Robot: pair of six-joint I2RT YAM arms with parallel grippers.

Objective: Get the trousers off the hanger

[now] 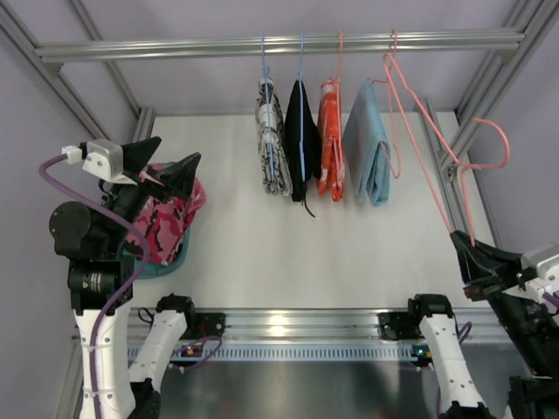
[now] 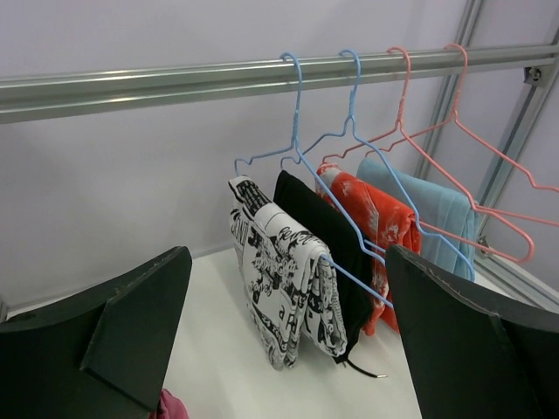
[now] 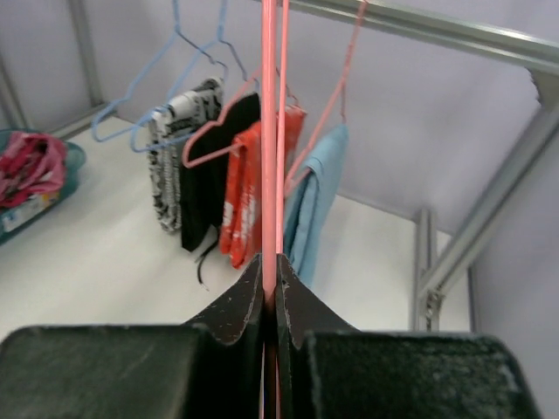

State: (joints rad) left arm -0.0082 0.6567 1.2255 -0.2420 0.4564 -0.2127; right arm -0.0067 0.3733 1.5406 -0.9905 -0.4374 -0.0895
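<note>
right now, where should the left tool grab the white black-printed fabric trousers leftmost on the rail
Probably the lower hanging half of the white black-printed fabric trousers, with the open left tool coming from the left: that face is bare, while the folded black garment crowds the right.

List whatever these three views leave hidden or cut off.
Top view: teal plastic basket mostly covered by left arm and pink printed trousers.
Left wrist view: those trousers are a scrap at the bottom edge.
Right wrist view: pink wire hanger's lower end vanishes inside shut right claw.
</note>
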